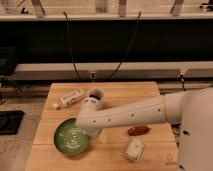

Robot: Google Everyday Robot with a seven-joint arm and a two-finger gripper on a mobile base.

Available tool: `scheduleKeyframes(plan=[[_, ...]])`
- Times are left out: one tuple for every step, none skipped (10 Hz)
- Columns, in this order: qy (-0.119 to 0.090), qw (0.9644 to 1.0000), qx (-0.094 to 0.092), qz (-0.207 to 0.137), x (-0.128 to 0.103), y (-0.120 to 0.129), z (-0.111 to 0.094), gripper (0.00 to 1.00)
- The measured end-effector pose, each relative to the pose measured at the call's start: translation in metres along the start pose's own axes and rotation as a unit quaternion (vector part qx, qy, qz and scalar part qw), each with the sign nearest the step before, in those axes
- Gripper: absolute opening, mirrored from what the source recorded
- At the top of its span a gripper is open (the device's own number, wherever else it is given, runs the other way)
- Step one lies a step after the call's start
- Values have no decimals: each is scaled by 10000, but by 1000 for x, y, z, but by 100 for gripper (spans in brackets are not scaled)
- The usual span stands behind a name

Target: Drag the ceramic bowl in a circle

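Your robot's arm [135, 114] is the largest item in view. It reaches in from the right and runs leftward across the wooden tabletop [150, 95], ending in a rounded wrist at the front-left area.

The ceramic bowl [70, 140] sits upright at the front-left of the tabletop, near the left and front edges. Its green interior and pale rings are exposed, except for the upper-right rim, which the wrist covers.

A white bottle [68, 98] lies on its side at the back left, well apart from the bowl. A white cup [96, 94] holding dark liquid stands just behind the wrist. A white packet [134, 149] lies near the front edge to the right, with a reddish-brown item [138, 131] just behind it, under the forearm.

The pincer [86, 131] is at the wrist's tip, at the bowl's upper-right rim. You cannot tell from this view whether it is spread, pressed together or pinching the rim, nor whether it touches the bowl.

Finding: the bowl's body lies to the front-left of the pincer, so contact, if made, is at the rim nearest the arm. In my judgement the circular drag turns on that rim contact holding. The cup, close behind the wrist, is your nearest hazard on the rearward part of the circle.
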Motion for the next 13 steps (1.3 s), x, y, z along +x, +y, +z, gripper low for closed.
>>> scheduleKeyframes(plan=[[-19,10000,-13,-66,0,0,2,80],[-35,9999,-23,-131,1,1,4,80],[-47,9998,-28,-173,1,1,5,80],[-75,9997,-31,-222,0,0,6,80],[-80,9997,-21,-247,2,-1,6,80],[-94,9996,-28,-270,2,-1,6,80],[-99,9995,-30,-297,3,0,6,80],[-111,9994,-38,-329,3,0,7,80],[-125,9992,-50,-386,3,0,8,80],[-131,9990,-54,-422,4,0,8,80],[-150,9987,-67,-492,3,0,9,80],[-166,9983,-72,-548,3,-1,9,80],[-171,9982,-78,-573,4,0,9,80]])
